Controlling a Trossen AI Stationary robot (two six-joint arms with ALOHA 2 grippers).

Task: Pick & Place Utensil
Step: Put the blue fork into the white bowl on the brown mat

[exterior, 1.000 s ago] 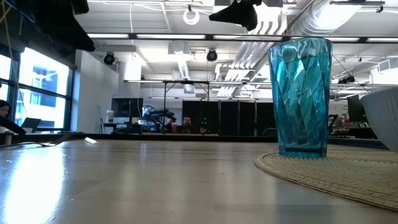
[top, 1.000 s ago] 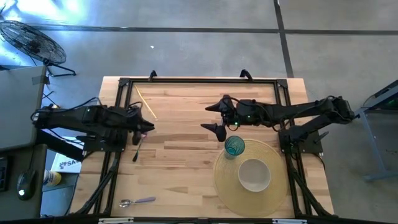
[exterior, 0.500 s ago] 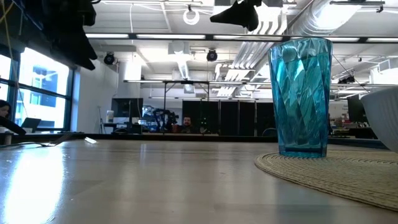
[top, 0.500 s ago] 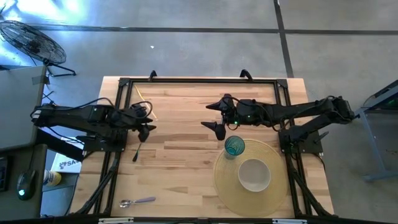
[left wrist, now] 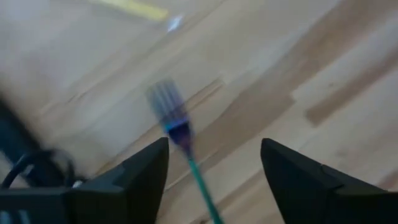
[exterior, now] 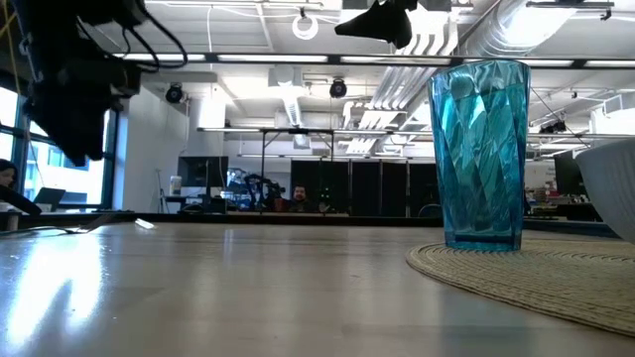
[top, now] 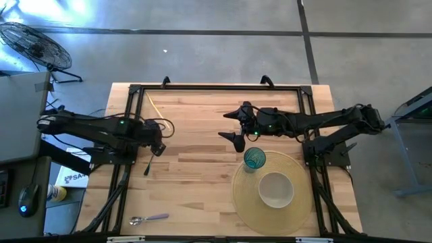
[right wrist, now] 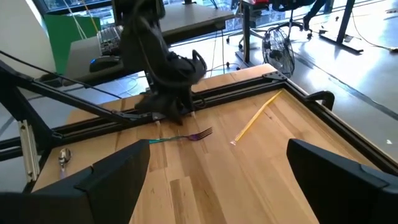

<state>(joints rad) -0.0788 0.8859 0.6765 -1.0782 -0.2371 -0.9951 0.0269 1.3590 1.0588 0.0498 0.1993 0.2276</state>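
Observation:
A fork with a green handle and shimmering tines [left wrist: 169,109] lies flat on the wooden table near its left side [top: 148,166], also visible as the fork [right wrist: 180,137] in the right wrist view. My left gripper [left wrist: 214,144] hangs just over it, open. One finger stands on each side of the handle and neither touches it. In the high view my left gripper [top: 160,146] is at the fork's far end. My right gripper [top: 236,127] waits open above mid-table, just beyond a blue cup [top: 254,158].
The blue cup and a white bowl [top: 275,189] stand on a round woven mat [top: 246,202] at the near right. A spoon [top: 148,219] lies by the near left edge. A yellow stick [top: 158,111] lies at the far left. Black frame rails [top: 128,115] border the table.
My left gripper has opened and come down over the fork, which lies on the table under it. The gripper has drawn back slightly toward the table's left edge. My right gripper has kept still.

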